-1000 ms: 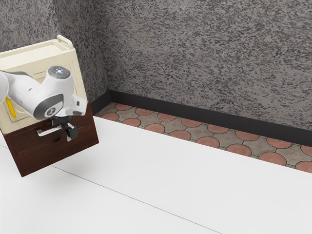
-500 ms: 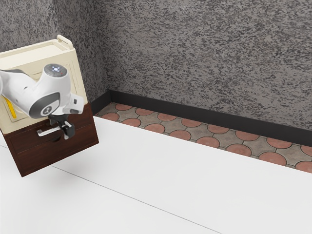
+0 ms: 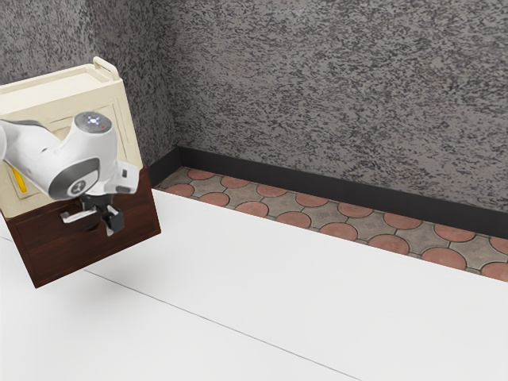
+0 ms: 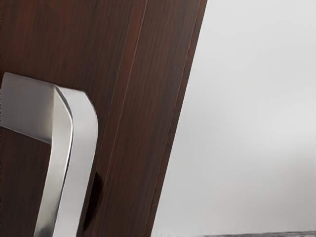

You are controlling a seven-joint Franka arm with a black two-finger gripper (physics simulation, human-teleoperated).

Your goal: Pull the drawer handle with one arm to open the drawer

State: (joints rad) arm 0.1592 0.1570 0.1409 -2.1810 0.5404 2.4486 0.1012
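On a dark drawer front [image 4: 133, 128], a glossy silver handle [image 4: 74, 163], fingers [image 3: 116, 220] spread or closed, cannot tell.

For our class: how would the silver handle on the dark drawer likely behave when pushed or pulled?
The handle would probably feel stiff, since it looks like a thick metal bar with crisp edges. Its smooth, shiny face may be slippery. With its leg running back toward the drawer front, it likely won't roll or swing freely.

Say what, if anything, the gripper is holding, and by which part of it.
That cannot be told: the gripper is at the silver handle, toward the exterior view's left, but whether it grips it is unclear.
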